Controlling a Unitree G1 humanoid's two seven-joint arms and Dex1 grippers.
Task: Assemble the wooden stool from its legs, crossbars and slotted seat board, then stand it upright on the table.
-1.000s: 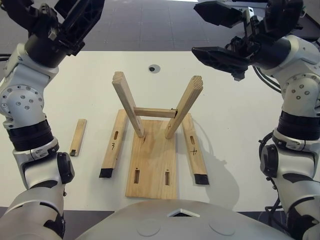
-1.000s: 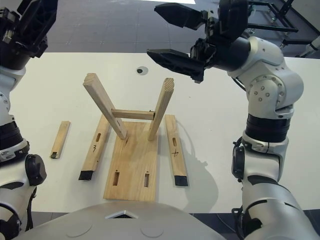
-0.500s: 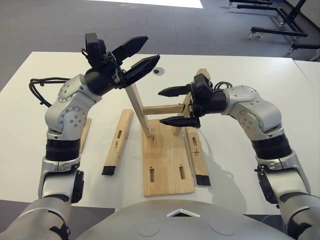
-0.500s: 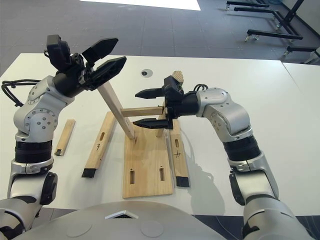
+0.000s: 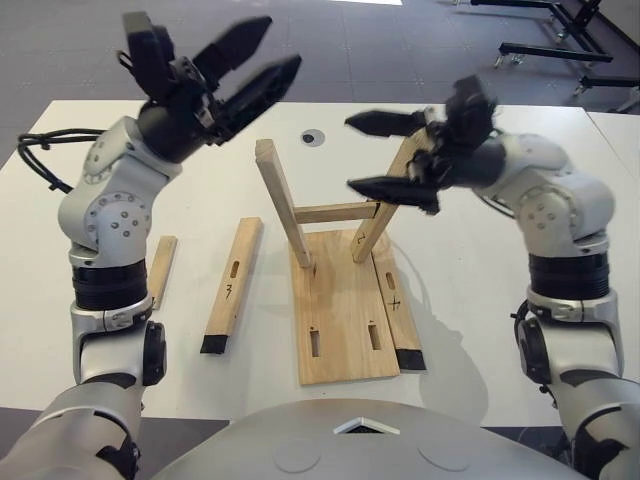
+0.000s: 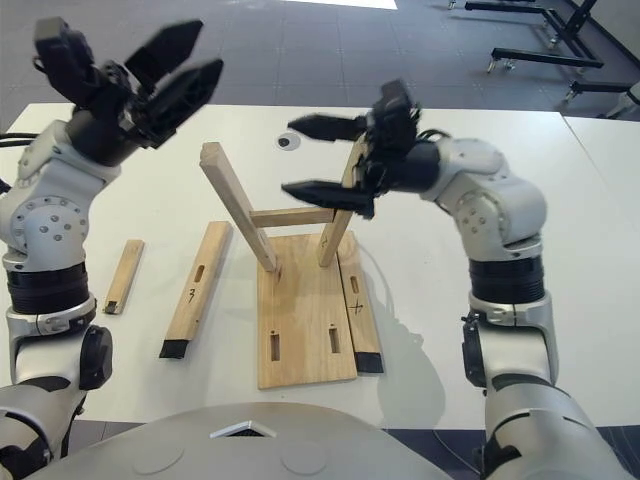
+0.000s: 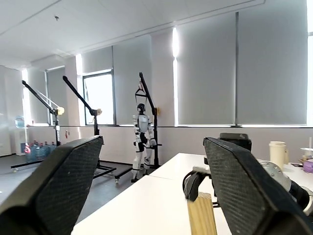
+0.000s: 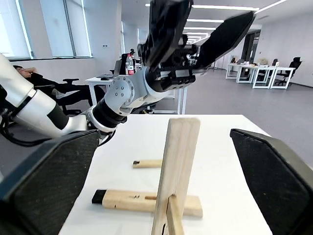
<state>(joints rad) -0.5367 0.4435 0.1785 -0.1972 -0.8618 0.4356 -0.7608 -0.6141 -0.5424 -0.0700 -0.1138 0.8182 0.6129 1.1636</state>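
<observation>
The slotted seat board (image 5: 340, 310) lies flat on the white table (image 5: 500, 280). Two legs stand tilted in it, a left leg (image 5: 283, 205) and a right leg (image 5: 385, 205), joined by a crossbar (image 5: 335, 212). My left gripper (image 5: 278, 45) hangs open, above and to the left of the left leg's top. My right gripper (image 5: 352, 152) is open between the two leg tops, close to the right leg. In the right wrist view the left leg (image 8: 176, 166) stands ahead of the open fingers (image 8: 49, 181). A leg's top (image 7: 201, 213) shows between the left wrist fingers (image 7: 54, 181).
A loose leg (image 5: 232, 285) lies left of the board, another (image 5: 395, 310) against its right edge. A short crossbar (image 5: 160, 270) lies further left. A round hole (image 5: 313, 137) sits at the table's back. Open floor and wheeled frames (image 5: 560, 50) lie beyond.
The seat board and its two standing legs have shifted right. My left gripper has come down above the left leg's top. My right gripper has come down to the height of the leg tops. Both stay open.
</observation>
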